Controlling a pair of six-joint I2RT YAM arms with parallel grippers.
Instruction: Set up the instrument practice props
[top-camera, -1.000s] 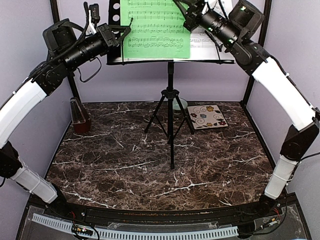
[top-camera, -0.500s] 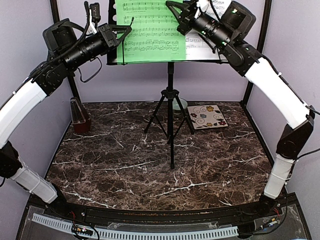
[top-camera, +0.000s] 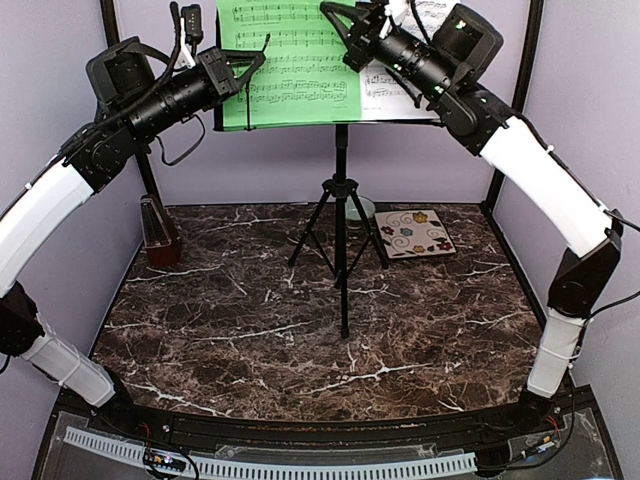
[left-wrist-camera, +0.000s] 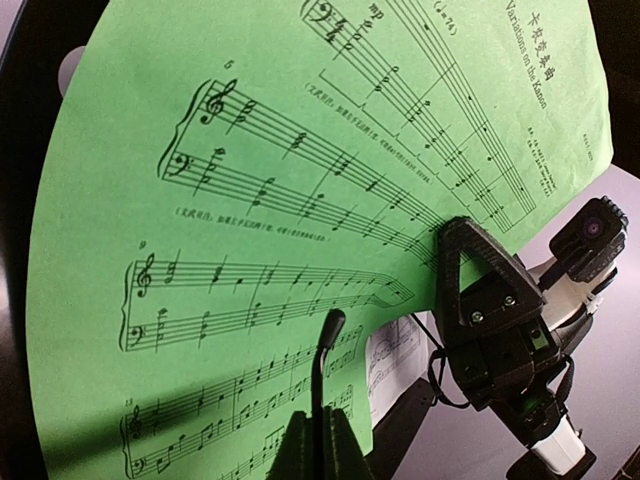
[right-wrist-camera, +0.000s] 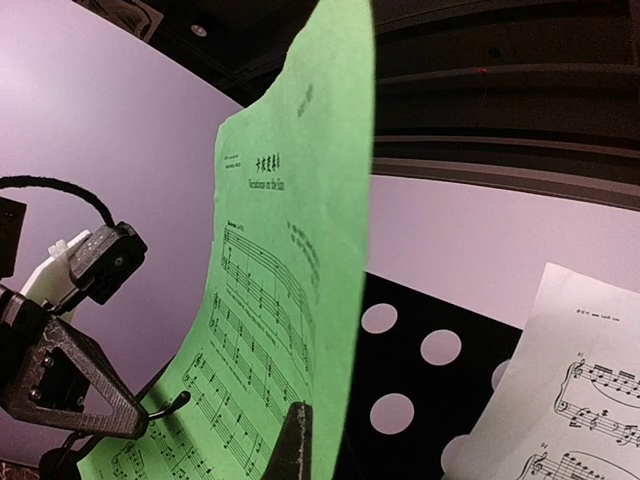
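Looking through the right wrist camera, I see the right claw (right-wrist-camera: 295, 440) pinched tight on the edge of the green sheet (right-wrist-camera: 290, 300), thin matte paper printed with black staves that bows outward above the grip. Behind it is the black desk of the music stand (top-camera: 341, 160), flat metal punched with round holes, and the white sheet (right-wrist-camera: 570, 390) leans on that desk to the right, partly behind my right arm in the top view.

My left claw (left-wrist-camera: 320, 440) has its black fingers pressed together low against the left part of the green page. A thin black wire with a rounded tip rises from between them. I cannot tell whether the claw grips that wire, the paper, or nothing.

The stand stands upright on three slim legs at the middle of the bench (top-camera: 250, 330), a glossy dark brown marble-look slab veined in white. The metronome (top-camera: 158, 232), a small red-brown pyramid, sits at the far left by the wall, well apart from both claws.
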